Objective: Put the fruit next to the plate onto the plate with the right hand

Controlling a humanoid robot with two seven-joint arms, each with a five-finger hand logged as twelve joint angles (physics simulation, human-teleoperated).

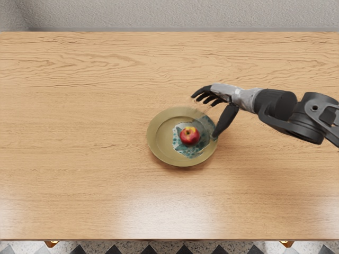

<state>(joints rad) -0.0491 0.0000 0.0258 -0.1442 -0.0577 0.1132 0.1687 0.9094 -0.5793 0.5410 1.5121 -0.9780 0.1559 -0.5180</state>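
Apple (189, 135) sits on the plate (159, 135), approx. in the middle, on the teal-speckled patch at the plate's centre. It's red w/ a yellowish bit near the top; stem too small to make out. Plate is round w/ an olive-gold rim, lying flat on the table (79, 106), a bit right of the table's centre.

Right hand (216, 101) comes in from the right edge on its arm (296, 114). The arm has dark grey segments near the edge and a lighter grey wrist. The hand is over the table just past the plate's upper-right rim. Fingers (201, 94) are spread & point left, slightly bent at the tips, holding nothing. Thumb (226, 119) hangs down toward the plate's right rim, w/ its tip at the rim edge; can't tell if it touches. Hand & apple are apart, w/ a clear gap btw. thumb tip and fruit.

Table is light wood w/ visible grain and fills most of the view, w/ a glossy sheen near the front edge. Grey textured wall (159, 13) runs behind the far edge. Below the front edge is a thin strip of black-and-white checked floor (132, 248).
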